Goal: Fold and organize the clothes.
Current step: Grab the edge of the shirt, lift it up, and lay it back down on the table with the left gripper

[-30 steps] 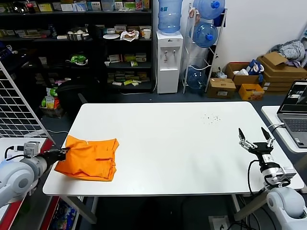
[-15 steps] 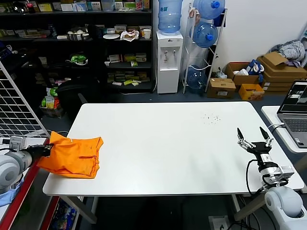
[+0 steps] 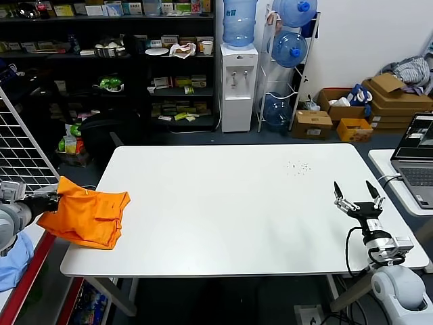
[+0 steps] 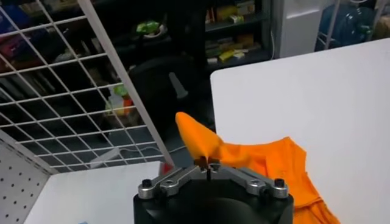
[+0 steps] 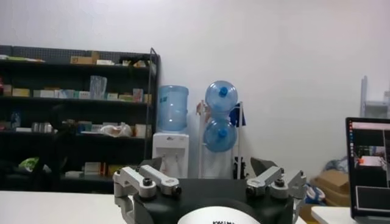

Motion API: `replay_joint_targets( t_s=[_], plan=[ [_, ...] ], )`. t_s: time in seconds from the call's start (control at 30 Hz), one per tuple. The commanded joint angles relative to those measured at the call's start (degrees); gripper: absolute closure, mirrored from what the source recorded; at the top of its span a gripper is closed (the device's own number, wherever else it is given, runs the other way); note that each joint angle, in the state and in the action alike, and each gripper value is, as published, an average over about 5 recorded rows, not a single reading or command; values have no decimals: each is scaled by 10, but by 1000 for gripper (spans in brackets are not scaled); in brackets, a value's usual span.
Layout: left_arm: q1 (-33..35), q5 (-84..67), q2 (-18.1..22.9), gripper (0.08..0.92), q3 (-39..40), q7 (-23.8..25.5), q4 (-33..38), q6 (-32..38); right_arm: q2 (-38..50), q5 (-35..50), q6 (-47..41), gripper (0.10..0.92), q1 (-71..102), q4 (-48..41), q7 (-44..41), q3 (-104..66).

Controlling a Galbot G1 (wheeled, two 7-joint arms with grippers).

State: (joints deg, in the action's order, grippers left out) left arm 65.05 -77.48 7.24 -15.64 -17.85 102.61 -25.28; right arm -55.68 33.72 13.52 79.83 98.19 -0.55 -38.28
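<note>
At table's left edge (image 3: pixel 74 267), left hand (image 3: pixel 53 201) gripping T-shirt (image 3: pixel 84 217).

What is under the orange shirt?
The white table lies under most of the orange shirt. Its pinched end, held by the left gripper, overhangs the table edge; anything beneath the folds is hidden.

- We see a bright orange T-shirt (image 3: pixel 86 215), plain on the side that shows.
- We see a plain white counter (image 3: pixel 237 203) with a few dark specks (image 3: pixel 298 166).
- We see a light blue cloth (image 3: pixel 13 256).
- We see a white wire grid (image 3: pixel 20 152) and blue water bottles (image 3: pixel 240 20).
</note>
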Motion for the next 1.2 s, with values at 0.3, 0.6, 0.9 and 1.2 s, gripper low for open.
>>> replay_joint_targets(
  t_s=[0.3, 0.6, 0.9, 1.2],
  plan=[
    [-184, -233, 178, 909, 186, -235, 221, -3, -20, -24, -16, 104, 5, 21, 14, -14],
    [-515, -280, 544, 909, 490, -332, 62, 25, -55, -53, -37, 104, 8, 37, 35, -14],
    [-507, -186, 677, 909, 526, -305, -116, 22, -58, -48, -44, 104, -8, 35, 44, 0],
    [-496, -161, 697, 909, 524, -301, -142, 24, -61, -44, -42, 104, -8, 30, 43, 5]
  ],
)
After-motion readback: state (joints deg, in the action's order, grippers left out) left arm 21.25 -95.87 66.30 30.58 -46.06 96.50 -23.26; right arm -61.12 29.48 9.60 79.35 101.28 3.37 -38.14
